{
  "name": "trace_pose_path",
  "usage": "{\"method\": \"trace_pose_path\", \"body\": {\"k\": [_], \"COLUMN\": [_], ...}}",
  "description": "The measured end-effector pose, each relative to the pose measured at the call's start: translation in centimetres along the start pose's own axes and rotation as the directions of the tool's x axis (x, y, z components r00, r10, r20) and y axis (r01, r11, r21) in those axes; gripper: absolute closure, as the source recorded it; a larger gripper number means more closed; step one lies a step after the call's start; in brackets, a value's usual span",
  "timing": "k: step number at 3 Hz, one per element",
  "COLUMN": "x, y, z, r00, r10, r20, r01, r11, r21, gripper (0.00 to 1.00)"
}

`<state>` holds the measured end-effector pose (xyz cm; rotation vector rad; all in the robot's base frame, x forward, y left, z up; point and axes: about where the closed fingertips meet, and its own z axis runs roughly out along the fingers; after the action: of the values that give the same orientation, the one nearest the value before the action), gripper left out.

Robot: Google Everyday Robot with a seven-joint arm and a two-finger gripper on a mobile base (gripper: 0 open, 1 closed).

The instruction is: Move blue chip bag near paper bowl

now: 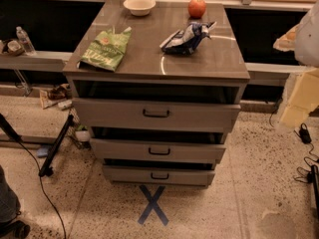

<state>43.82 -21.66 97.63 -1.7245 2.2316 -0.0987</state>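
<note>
1. The blue chip bag [185, 38] lies on top of the drawer cabinet [149, 66], a bit right of the middle, in the upper part of the picture.
2. The paper bowl [139, 5] sits at the top's far edge, up and left of the bag, well apart from it.
3. A red apple [197, 7] sits near the bag, just above it. A green chip bag [105, 49] lies on the left.
4. The gripper [300, 101] is a pale shape at the right edge, away from the bag. I cannot tell if it is spread apart or closed.

I see the blue chip bag [185, 38] toward the table's [209, 66] right edge, the paper bowl [139, 5] at its far edge, and the gripper [300, 103] off beyond the right edge.
</note>
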Motion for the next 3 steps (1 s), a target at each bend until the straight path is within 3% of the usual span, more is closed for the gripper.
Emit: {"method": "trace_pose_path", "body": {"k": [1, 2, 3], "x": [0.0, -1.0, -4.8], "y": [0.0, -1.7, -7.7], "z": [0.0, 0.6, 3.1], "r00": [1.000, 0.998, 0.963], "r10": [0.000, 0.027, 0.093], "r20": [0.000, 0.062, 0.252], "r01": [0.000, -0.028, -0.110], "r11": [1.0000, 0.9995, 0.9924], "r21": [0.000, 0.015, 0.054], "gripper": [0.00, 0.00, 0.00]}}
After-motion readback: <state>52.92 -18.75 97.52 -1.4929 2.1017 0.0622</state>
